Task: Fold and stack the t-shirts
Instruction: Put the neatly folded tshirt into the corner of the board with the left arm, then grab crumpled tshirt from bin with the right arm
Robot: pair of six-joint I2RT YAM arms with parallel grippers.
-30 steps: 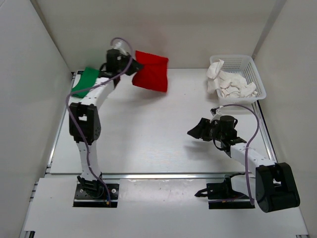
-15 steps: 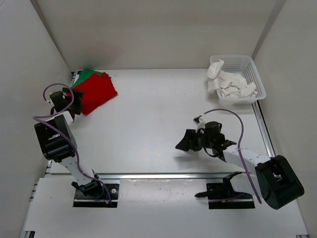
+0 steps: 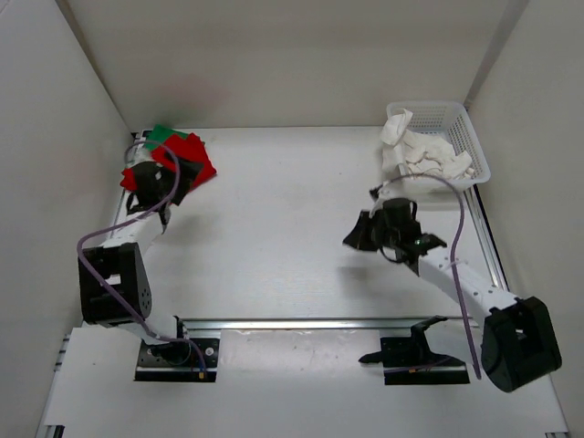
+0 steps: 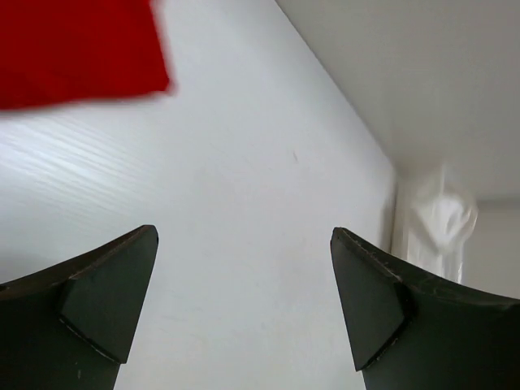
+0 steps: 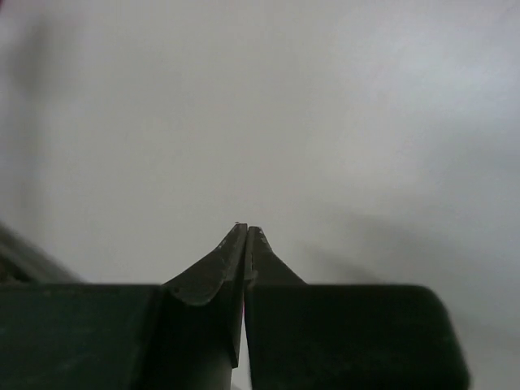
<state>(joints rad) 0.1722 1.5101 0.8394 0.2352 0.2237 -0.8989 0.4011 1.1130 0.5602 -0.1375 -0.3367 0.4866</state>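
Observation:
The folded red t-shirt (image 3: 192,157) lies at the table's back left, on top of the green t-shirt (image 3: 163,134), whose edge sticks out behind it. My left gripper (image 3: 164,186) hangs over the red shirt's near edge, open and holding nothing. In the left wrist view its jaws (image 4: 244,305) stand wide apart over bare table, with a corner of the red t-shirt (image 4: 73,49) at top left. The white t-shirt (image 3: 420,153) lies crumpled in the basket (image 3: 477,144). My right gripper (image 3: 356,235) is shut on nothing, right of centre, its fingertips (image 5: 246,233) pressed together.
The white mesh basket stands at the back right corner and shows as a pale blur (image 4: 439,227) far off in the left wrist view. White walls close in the table on the left, back and right. A metal rail (image 3: 301,321) runs along the near edge.
The left gripper has let go of the red t-shirt, which now lies on the green one, and has opened wide. The right gripper has shut and stayed roughly in place.

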